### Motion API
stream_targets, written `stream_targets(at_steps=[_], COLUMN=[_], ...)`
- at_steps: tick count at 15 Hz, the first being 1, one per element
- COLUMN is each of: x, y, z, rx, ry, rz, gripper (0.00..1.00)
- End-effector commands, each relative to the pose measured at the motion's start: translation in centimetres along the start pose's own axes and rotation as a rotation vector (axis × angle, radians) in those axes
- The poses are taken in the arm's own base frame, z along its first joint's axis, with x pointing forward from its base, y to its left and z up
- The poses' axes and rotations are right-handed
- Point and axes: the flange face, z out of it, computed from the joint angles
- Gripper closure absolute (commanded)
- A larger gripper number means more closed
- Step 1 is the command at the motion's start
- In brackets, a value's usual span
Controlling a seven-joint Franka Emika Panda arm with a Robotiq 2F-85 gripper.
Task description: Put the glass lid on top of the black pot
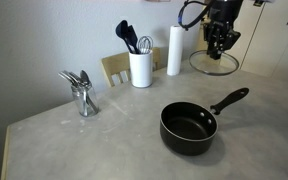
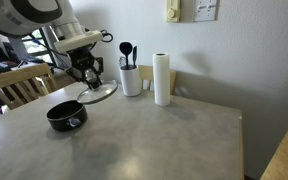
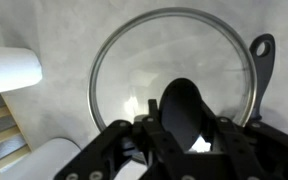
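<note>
One glass lid (image 3: 164, 70), one black pot (image 1: 189, 127), one paper-towel roll (image 1: 174, 50).

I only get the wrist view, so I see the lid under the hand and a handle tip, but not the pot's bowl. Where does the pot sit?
Observer: The pot stands on the table, apart from the lid; its long handle points toward the lid.
Operator: Anything inside it?
Observer: No, it is empty.
Operator: What is the white stuff at my edge?
Observer: An upright paper roll and a white utensil holder, standing side by side next to the lid.
</note>
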Motion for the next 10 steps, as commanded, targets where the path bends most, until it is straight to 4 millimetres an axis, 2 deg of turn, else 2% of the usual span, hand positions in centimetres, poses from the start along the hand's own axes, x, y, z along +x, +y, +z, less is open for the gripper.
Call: stream_targets(at_steps=[1,3,6,7,10], x=[2.4,3.8,4.3,6.2,10.4], y=[-2.2,-3.4,-3.7,-5.4,-7.8], z=[0.1,0.5,1.7,1.3,1.6], rx=[0.025,0.032,0.052,0.053,0.077], ry=[0.005,0.009,-0.001,-0.009,0.015], rz=[-0.076,-0.134,-0.19,-0.193,-0.189], gripper=[0.85,0.85,0.85,0.85,0.85])
